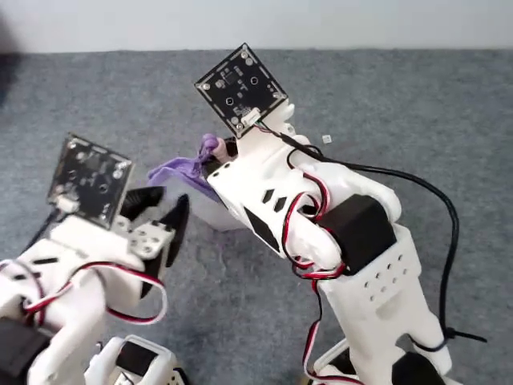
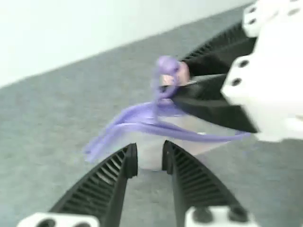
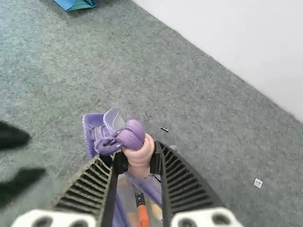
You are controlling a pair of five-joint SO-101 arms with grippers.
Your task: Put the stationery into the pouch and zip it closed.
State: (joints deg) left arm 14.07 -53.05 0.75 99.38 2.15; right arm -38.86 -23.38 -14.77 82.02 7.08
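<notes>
Right gripper [image 3: 137,160] is clamping shut on the pull [image 3: 135,142], a purple knot over a peach bead at the end of the zip. The pouch [image 3: 97,135] is hanging above the carpet [image 3: 199,104] under this gripper. Its purple zip band is sticking out past the fingertips, and its clear body is showing an orange pen [image 3: 141,215] inside. In the high view the pouch [image 1: 178,170] is sitting between the two arms, partly hidden under the right one. The left gripper [image 2: 149,160] is hovering just beside the pouch [image 2: 142,118], its jaws standing a little apart and gripping nothing. From the left wrist view the zip band is bending upward toward the held pull [image 2: 166,71]. Whether the zip is open or closed cannot be told. A blue thing [image 3: 75,4] is lying on the carpet well apart from the pouch.
</notes>
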